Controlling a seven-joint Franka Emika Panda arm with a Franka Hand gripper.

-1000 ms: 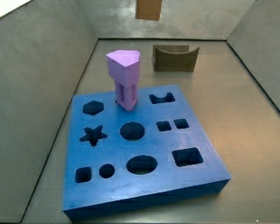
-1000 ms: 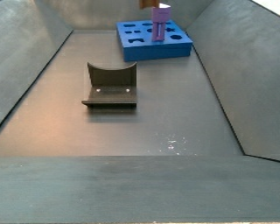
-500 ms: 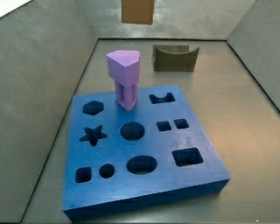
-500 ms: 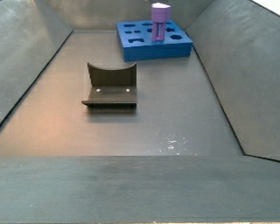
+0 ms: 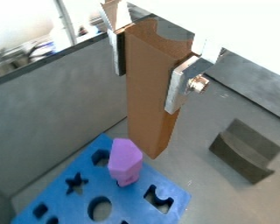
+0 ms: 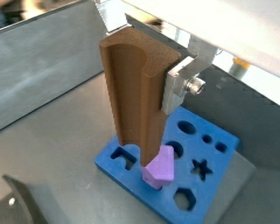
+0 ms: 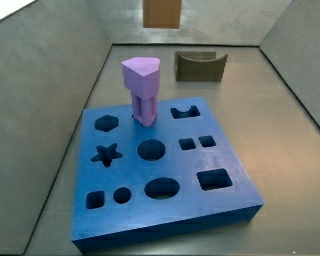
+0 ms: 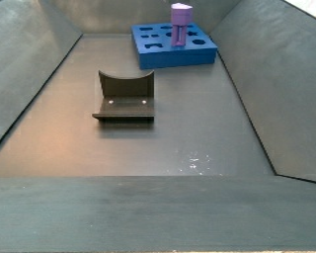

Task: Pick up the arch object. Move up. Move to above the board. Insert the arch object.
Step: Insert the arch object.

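Grey walled enclosure, grey floor [image 8: 161,148]. Largest item: the board [image 7: 163,170], blue, with a purple post [image 7: 141,90] standing in one cutout. A dark olive notched block [image 8: 125,97] sits on the floor, well apart. The arch object [image 5: 149,87] hangs upright above the board, clamped near its top between the gripper [image 5: 150,54] plates, jaws closed on its flat sides. Judged rigid, light, smooth-faced; grip high leaves the lower end free for insertion.
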